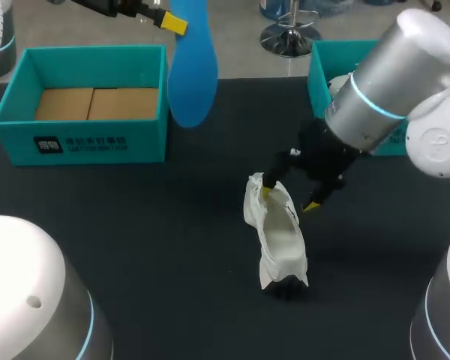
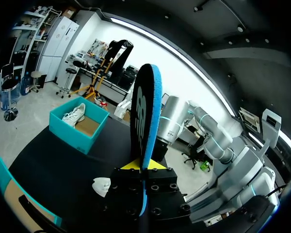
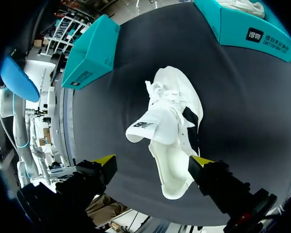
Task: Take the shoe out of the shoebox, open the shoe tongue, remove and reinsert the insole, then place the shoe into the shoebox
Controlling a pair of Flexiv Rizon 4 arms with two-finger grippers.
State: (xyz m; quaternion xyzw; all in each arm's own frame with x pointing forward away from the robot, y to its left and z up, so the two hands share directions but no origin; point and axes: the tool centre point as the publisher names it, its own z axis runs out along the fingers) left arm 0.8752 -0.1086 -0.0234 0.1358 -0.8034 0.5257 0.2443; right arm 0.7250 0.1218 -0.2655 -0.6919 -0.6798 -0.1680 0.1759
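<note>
Well clear of table (image 1: 135,225) edges, shoe (image 1: 281,240); right hand (image 1: 289,199) open astride it; left hand (image 1: 172,22) clamps insole (image 1: 191,75) aloft.

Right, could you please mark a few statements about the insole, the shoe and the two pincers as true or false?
1. The left pincer is shut on the blue insole, held up above the table. True.
2. The white shoe lies inside the left shoebox. False: it lies on the table, and that box holds no shoe.
3. The right pincer is shut on the shoe. False: its fingers stand wide apart at the shoe's opening.
4. The insole is outside the shoe. True.
</note>
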